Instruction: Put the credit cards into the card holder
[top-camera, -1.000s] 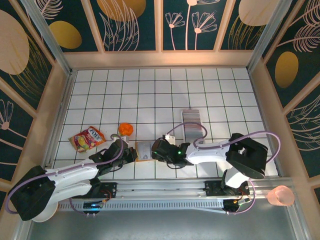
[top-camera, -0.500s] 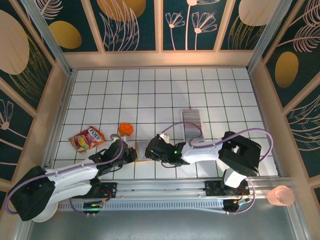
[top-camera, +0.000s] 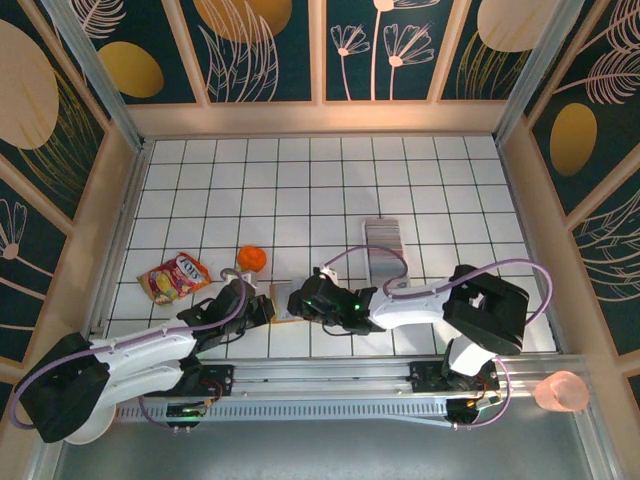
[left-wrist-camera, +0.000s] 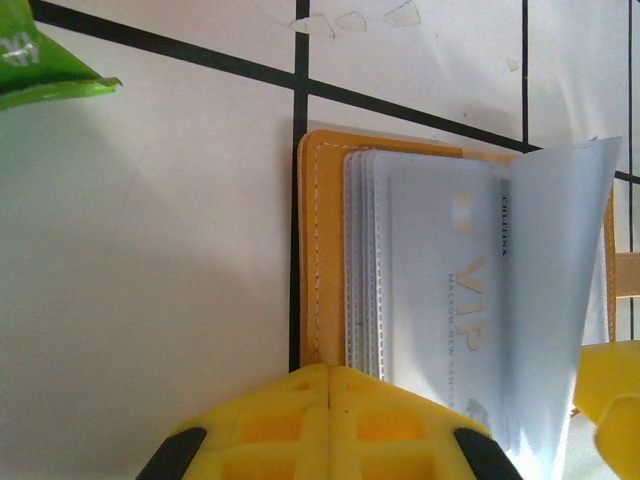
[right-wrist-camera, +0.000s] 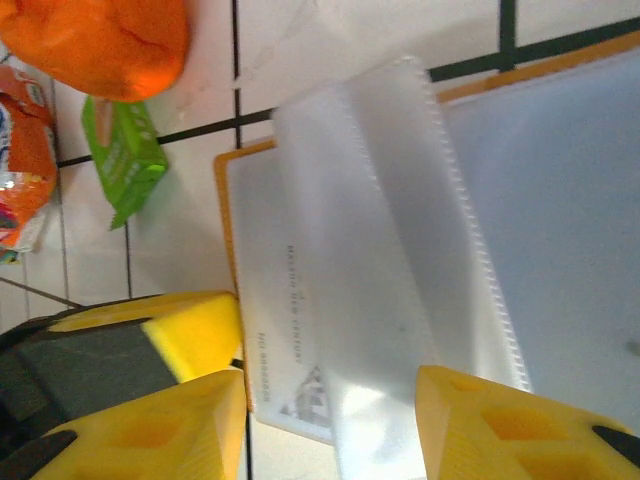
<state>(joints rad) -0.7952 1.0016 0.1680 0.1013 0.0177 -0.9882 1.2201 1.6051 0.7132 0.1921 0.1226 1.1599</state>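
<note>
My main worry is the clear sleeve (right-wrist-camera: 400, 220). It stands curled up off the open card holder (left-wrist-camera: 320, 250), soft and floppy with a dotted, stitched edge. If the stiff VIP card (left-wrist-camera: 450, 300) catches that edge instead of a pocket mouth, I expect the film to buckle and the card to ride over the top. The card is thin, glossy, pale grey-blue plastic, lying lengthwise on the stack of sleeves inside the holder, which sits flat on the white tiled table (left-wrist-camera: 150, 250) between the two arms. That tile looks slick, so the tan leather-like cover with its pale stitching could skate if the hold on it lets go. The left pincer (left-wrist-camera: 329, 385) has its yellow fingers pressed together at the holder's near edge, and I judge it is nipping the cover. The right pincer (right-wrist-camera: 330, 400) has its fingers apart on either side of the card's end and the raised sleeve; I cannot tell if they grip anything. The two pincers sit very close, so a sideways nudge could knock one against the other and twist the holder.
</note>
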